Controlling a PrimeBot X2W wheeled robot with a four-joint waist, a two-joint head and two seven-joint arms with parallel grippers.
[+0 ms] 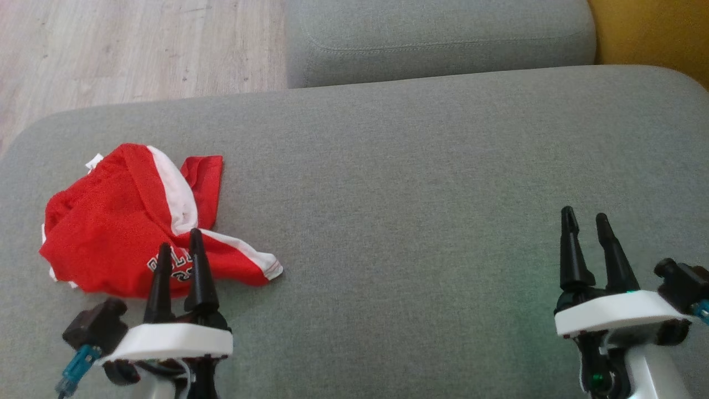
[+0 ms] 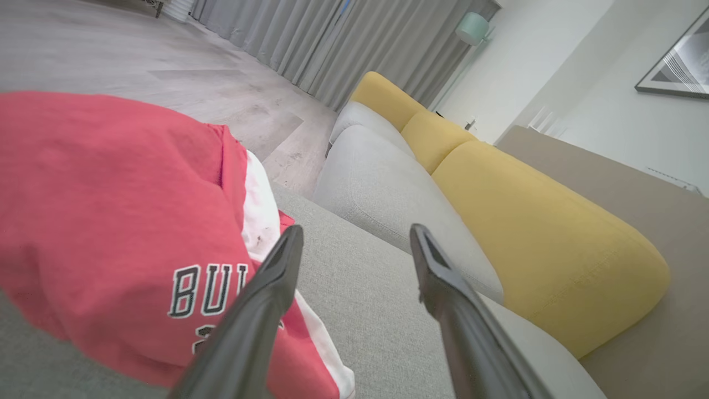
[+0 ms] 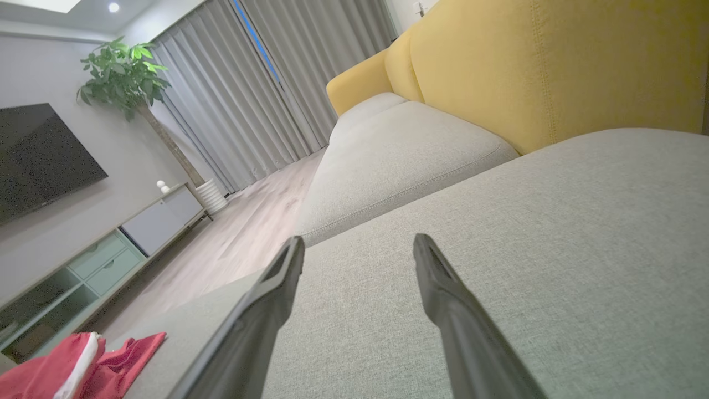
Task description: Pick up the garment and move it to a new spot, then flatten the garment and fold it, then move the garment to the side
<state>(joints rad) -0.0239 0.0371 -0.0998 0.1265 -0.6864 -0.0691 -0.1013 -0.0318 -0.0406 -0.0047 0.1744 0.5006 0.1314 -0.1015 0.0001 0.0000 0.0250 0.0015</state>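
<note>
The garment (image 1: 122, 221) is a red jersey with white trim and dark lettering, lying crumpled on the left of a grey sofa cushion (image 1: 415, 194). My left gripper (image 1: 180, 246) hovers at the jersey's near edge, open and holding nothing; its tips overlap the lettering in the head view. In the left wrist view the garment (image 2: 111, 221) bulks up to the left of the left gripper (image 2: 357, 235). My right gripper (image 1: 586, 219) stands open far to the right over bare cushion. The right wrist view shows the right gripper (image 3: 359, 246) open and the garment (image 3: 77, 371) at the lower left.
A second grey cushion (image 1: 437, 33) lies beyond, with yellow backrests (image 2: 526, 221) to the right. Wooden floor (image 1: 111, 50) runs past the cushion's far left edge. A TV cabinet (image 3: 111, 244) and a potted plant (image 3: 124, 72) stand across the room.
</note>
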